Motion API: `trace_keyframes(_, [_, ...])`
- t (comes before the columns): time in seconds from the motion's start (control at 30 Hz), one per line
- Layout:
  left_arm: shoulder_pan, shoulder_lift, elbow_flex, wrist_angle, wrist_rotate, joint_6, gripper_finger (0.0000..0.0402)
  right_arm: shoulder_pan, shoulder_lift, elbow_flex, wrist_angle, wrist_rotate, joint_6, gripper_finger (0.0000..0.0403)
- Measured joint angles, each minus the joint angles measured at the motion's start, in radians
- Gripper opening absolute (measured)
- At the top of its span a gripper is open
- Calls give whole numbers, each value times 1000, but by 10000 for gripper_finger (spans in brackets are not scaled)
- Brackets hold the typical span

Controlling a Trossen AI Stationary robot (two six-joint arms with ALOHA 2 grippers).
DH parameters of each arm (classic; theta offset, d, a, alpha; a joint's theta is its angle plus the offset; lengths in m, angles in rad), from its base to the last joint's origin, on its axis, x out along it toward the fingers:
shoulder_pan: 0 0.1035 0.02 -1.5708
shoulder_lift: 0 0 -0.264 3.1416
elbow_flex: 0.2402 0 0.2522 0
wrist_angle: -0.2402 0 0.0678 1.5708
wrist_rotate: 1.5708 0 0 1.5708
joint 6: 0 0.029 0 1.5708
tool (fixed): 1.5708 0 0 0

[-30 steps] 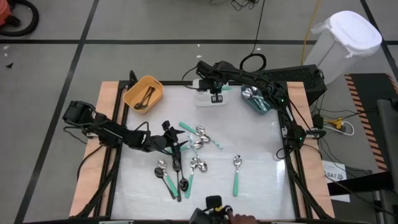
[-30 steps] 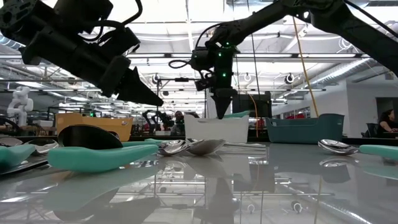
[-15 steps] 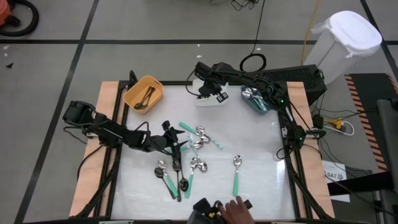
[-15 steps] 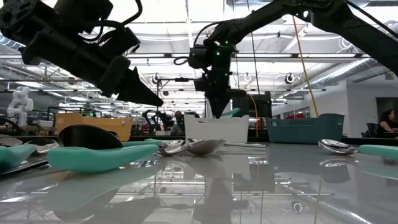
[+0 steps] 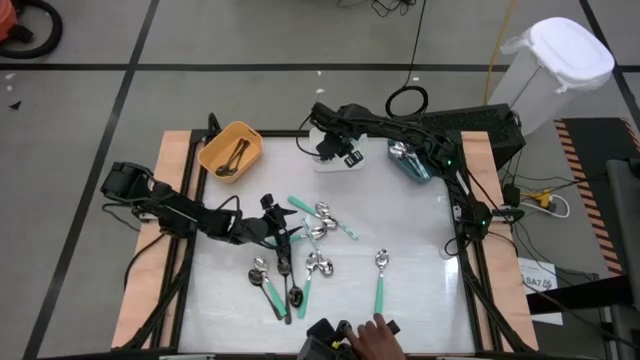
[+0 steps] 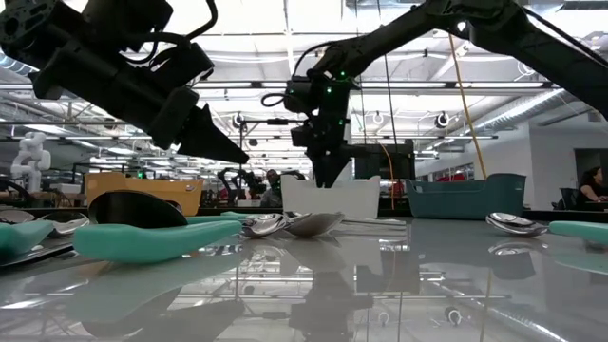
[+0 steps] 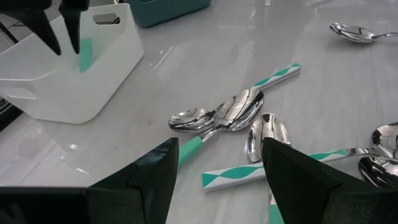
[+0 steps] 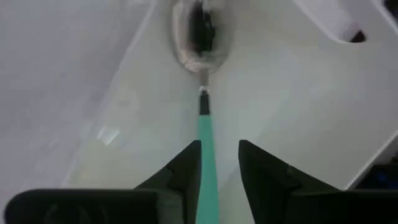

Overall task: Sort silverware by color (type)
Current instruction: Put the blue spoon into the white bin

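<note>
Two dark jointed arms trailing black cables, with tapered black fingers (image 7: 298, 174).

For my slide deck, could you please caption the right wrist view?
Right gripper releasing a mint-green spoon into the white bin.

Right gripper (image 5: 330, 143) over the white bin (image 5: 345, 160); spoons (image 5: 305, 250) scattered mid-table

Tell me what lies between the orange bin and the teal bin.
High view: the white bin, with the right hand over it, sits between the orange bin and teal bin.
</note>
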Motion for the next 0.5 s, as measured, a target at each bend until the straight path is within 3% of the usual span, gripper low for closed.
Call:
trace_keyframes(0.3, [0, 0, 0, -1, 9, -1, 232, 53, -45, 0, -48, 129, 180, 140])
trace_keyframes(0.5, [-1, 0, 0, 0, 32, -8, 232, 124, -136, 0, -88, 129, 400, 139])
